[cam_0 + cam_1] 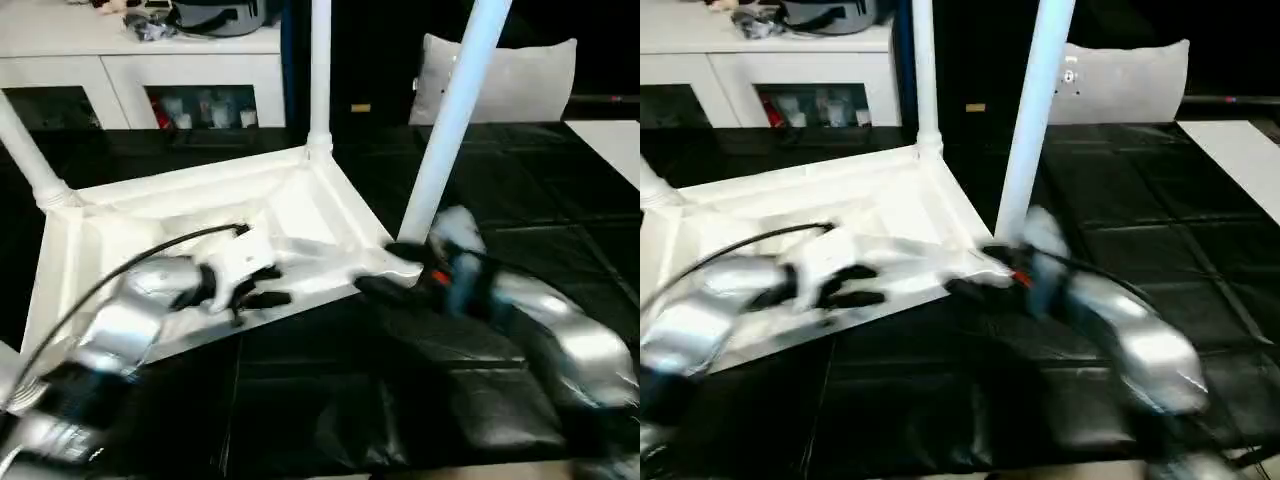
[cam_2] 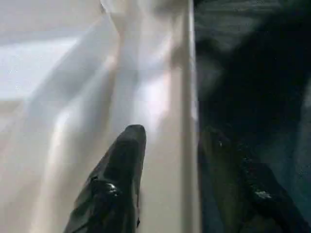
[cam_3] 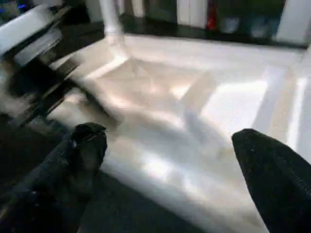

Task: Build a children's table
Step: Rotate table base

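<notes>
Both arms motion-blurred. Tabletop (image 1: 300, 210) lies upside down on the black-covered table (image 1: 520, 180), three legs (image 1: 455, 110) upright, tops cut off. Left gripper (image 1: 262, 285) jaws partly spread, straddling near rim; right gripper (image 1: 385, 270) jaws wide apart by the corner, holding nothing.

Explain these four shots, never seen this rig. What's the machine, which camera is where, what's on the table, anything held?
It is a humanoid robot with two silver arms, each ending in a two-finger black gripper. The two wide pictures come from a stereo camera on its head, looking down. The other two come from cameras on its wrists, looking along the fingers.

On the black-covered table lies a white tabletop, upside down, ribbed underside showing. Three white legs stand in corner sockets: left, far and near right.

The left gripper is at the tabletop's near rim, one finger inside it. The right gripper is open near that rim. Neither holds anything.
</notes>
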